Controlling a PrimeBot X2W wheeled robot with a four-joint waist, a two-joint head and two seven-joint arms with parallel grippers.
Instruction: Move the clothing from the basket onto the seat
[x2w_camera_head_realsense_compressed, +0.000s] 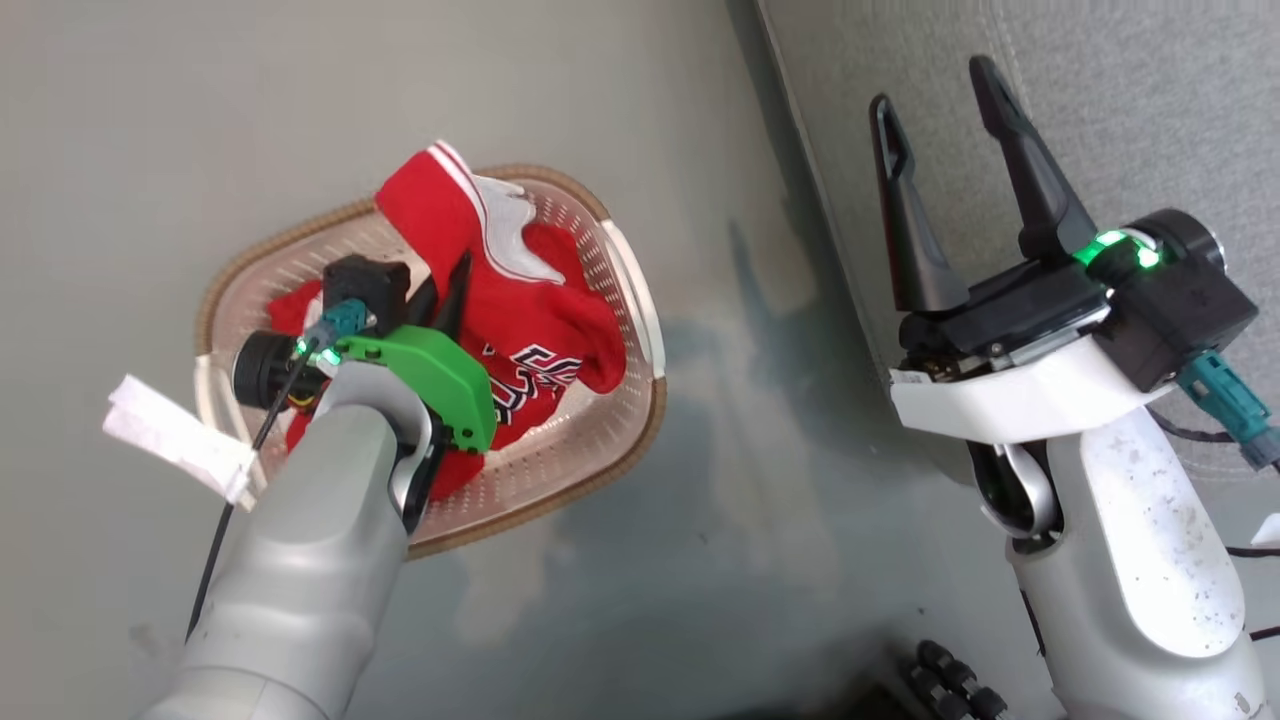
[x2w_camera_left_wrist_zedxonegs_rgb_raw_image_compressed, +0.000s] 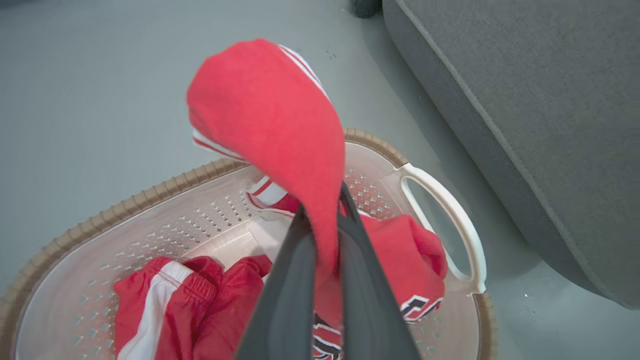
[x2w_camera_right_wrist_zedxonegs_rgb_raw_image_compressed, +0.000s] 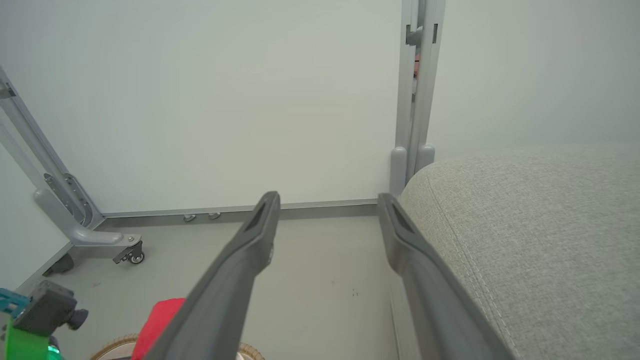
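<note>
The basket (x2w_camera_head_realsense_compressed: 560, 182) stands on the grey floor, left of the seat (x2w_camera_head_realsense_compressed: 1150, 100). The red clothing (x2w_camera_head_realsense_compressed: 545, 325) lies in it. My left gripper (x2w_camera_head_realsense_compressed: 452, 285) reaches into the basket and is shut on a fold of the red jersey (x2w_camera_left_wrist_zedxonegs_rgb_raw_image_compressed: 270, 110), which rises above the brown rim (x2w_camera_left_wrist_zedxonegs_rgb_raw_image_compressed: 150, 192) between the fingers (x2w_camera_left_wrist_zedxonegs_rgb_raw_image_compressed: 300, 260). Another red garment with a white stripe (x2w_camera_left_wrist_zedxonegs_rgb_raw_image_compressed: 165, 295) lies on the basket bottom. My right gripper (x2w_camera_head_realsense_compressed: 930, 85) hangs open and holds nothing, over the edge of the seat (x2w_camera_right_wrist_zedxonegs_rgb_raw_image_compressed: 525, 225). In the right wrist view a bit of red clothing (x2w_camera_right_wrist_zedxonegs_rgb_raw_image_compressed: 160, 315) shows low at the left.
Bare grey floor (x2w_camera_head_realsense_compressed: 780, 450) separates basket and seat. A white tape tag (x2w_camera_head_realsense_compressed: 180, 435) hangs from my left arm's cable. Dark ribbed parts (x2w_camera_head_realsense_compressed: 950, 680) sit at the bottom edge. A pale wall panel and a metal frame leg with a castor (x2w_camera_right_wrist_zedxonegs_rgb_raw_image_compressed: 127, 252) stand beyond.
</note>
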